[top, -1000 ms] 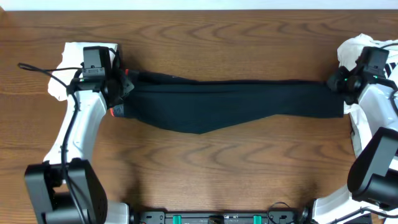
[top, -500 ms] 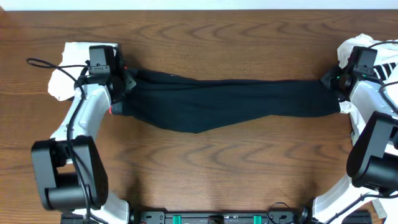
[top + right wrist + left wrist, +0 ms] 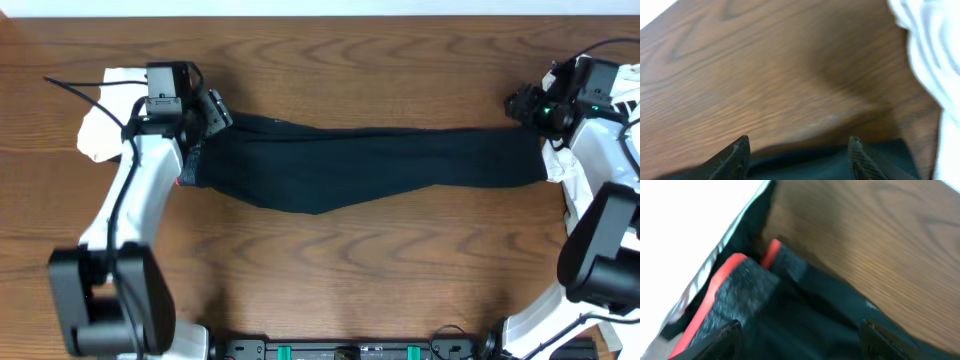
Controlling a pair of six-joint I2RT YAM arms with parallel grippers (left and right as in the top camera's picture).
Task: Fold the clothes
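The leggings (image 3: 370,165) lie stretched flat across the middle of the tabletop (image 3: 350,280), a long black band running from the left arm (image 3: 140,200) to the right arm (image 3: 600,170). Their lower edge sags to a shallow point left of centre. The waistband (image 3: 715,297) end is at the left. In the left wrist view its red-orange edge is folded over grey-black fabric, with a second short red strip just beside it. The leg ends are at the right, beside the white T-shirt (image 3: 625,95).

The left jaws stand open above the waistband end. In the left wrist view the 2 fingertips (image 3: 725,335) sit wide apart at the bottom corners, with black fabric lying loose between them and nothing pinched. From overhead they are at the upper left corner of the leggings, beside a white cloth (image 3: 98,125) that lies under the left wrist.

The right jaws are open too. The right wrist view shows 2 dark fingertips (image 3: 737,157) apart, with bare wood between them and the dark edge of the leggings along the bottom of the frame. Whether they touch the fabric I cannot tell. White T-shirt fabric fills that view's right edge. From overhead the right jaws hang at the upper right corner of the leggings.
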